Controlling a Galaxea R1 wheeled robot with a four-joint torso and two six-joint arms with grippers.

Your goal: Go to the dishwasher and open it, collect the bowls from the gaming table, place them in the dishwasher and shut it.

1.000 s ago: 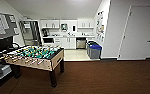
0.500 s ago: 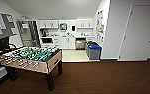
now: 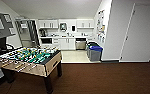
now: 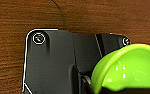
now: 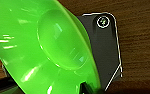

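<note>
Your jaws cannot be read directly on either arm; the fingers are hard to make out in both wrist views. Judge by what sits at each one. At the left gripper [image 4: 91, 87], a lime bowl [image 4: 126, 70] rides tilted right at the fingers, its rim rising away from them. At the right gripper [image 5: 87, 88], a wide shallow green bowl [image 5: 41, 50] also stands on edge close against the fingers, its hollow turned toward the camera. Each appears gripped by the rim, though you cannot confirm the closure. Both bowls are empty and shiny inside.

Below both grippers lies brown wood-grain floor [image 4: 16, 20], well apart from the bowls.

Step in hand, as a judgement: the bowls are collected and you are carrying them toward the kitchen.

Ahead and to the left of the grippers stands the foosball table [image 3: 28, 60]. Farther on, a grey bin with a blue lid [image 3: 95, 52] stands to the right. Farthest, under the counter, is the dishwasher [image 3: 80, 43], its steel front apparently upright.

The approach calls for steering between table and bin, keeping both bowls level with the rack height on arrival.
</note>
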